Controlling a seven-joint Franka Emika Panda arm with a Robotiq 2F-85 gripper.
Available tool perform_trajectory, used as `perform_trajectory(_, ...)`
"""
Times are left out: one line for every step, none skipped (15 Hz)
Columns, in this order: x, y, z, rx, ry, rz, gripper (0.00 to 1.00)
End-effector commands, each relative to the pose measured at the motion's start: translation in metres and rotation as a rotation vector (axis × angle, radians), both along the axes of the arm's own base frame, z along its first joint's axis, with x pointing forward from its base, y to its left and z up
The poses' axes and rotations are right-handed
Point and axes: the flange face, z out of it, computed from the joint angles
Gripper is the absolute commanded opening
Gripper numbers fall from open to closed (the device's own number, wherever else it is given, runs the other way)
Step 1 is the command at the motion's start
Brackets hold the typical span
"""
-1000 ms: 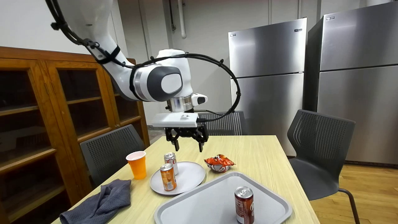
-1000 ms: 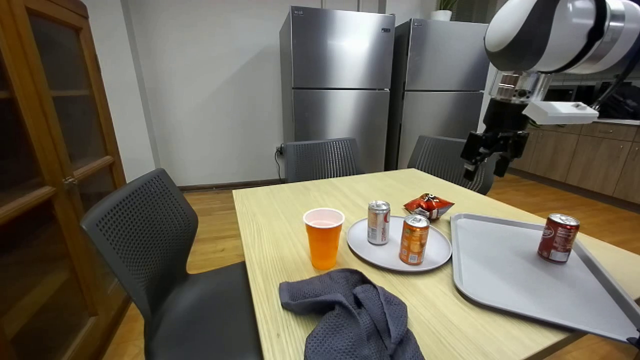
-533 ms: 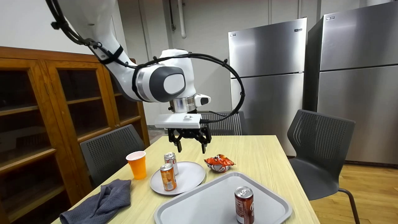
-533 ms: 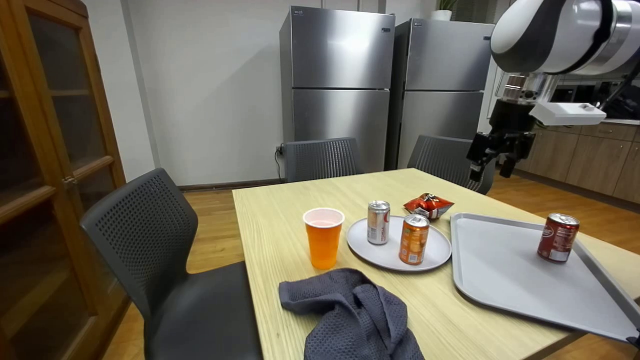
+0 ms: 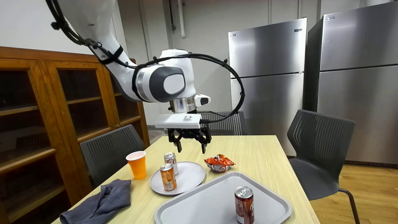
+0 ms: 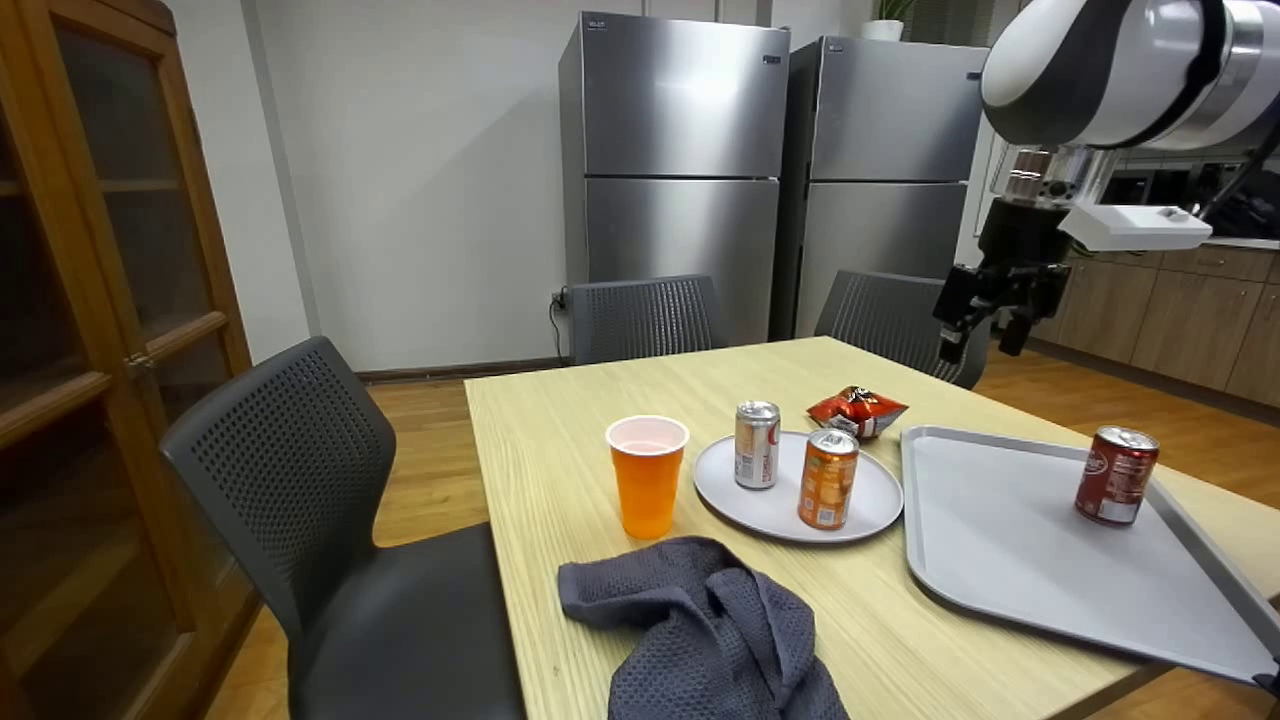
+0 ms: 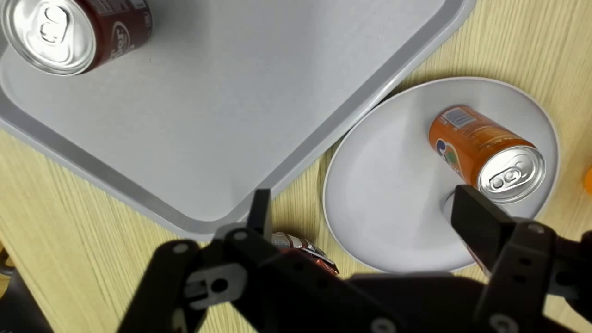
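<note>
One orange can (image 6: 828, 480) and one silver can (image 6: 757, 447) stand upright on a pale plate (image 6: 877, 495), the tool (image 5: 191, 150) spread wide.

Open air beneath your gripper (image 5: 191, 151), orange can (image 7: 475, 142) and silver can (image 6: 757, 446) jutting up below, snack bag (image 6: 857, 411) lying lower.

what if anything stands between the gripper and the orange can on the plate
Nothing visible: the open gripper hangs higher than the orange can, with clear space between them. The silver can, close beside the orange one on the plate, might crowd a grasp.
</note>
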Motion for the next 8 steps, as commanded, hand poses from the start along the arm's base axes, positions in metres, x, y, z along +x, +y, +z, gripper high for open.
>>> perform_trajectory(-0.003,-0.008,0.001,-0.002,0.003,-0.005,1.0)
perform_trajectory(-0.004,-0.014,0.001,-0.003,0.004,-0.018,1.0)
perform_trajectory(-0.004,-0.019,0.001,-0.002,0.003,-0.031,1.0)
perform_trajectory(-0.005,-0.027,0.001,-0.001,0.004,-0.045,1.0)
perform_trajectory(-0.006,-0.034,0.001,0.001,0.005,-0.057,1.0)
perform_trajectory(-0.008,-0.042,0.0,0.004,0.009,-0.071,1.0)
perform_trajectory(-0.011,-0.05,-0.001,0.003,0.014,-0.085,1.0)
perform_trajectory(-0.013,-0.058,-0.002,-0.001,0.018,-0.103,1.0)
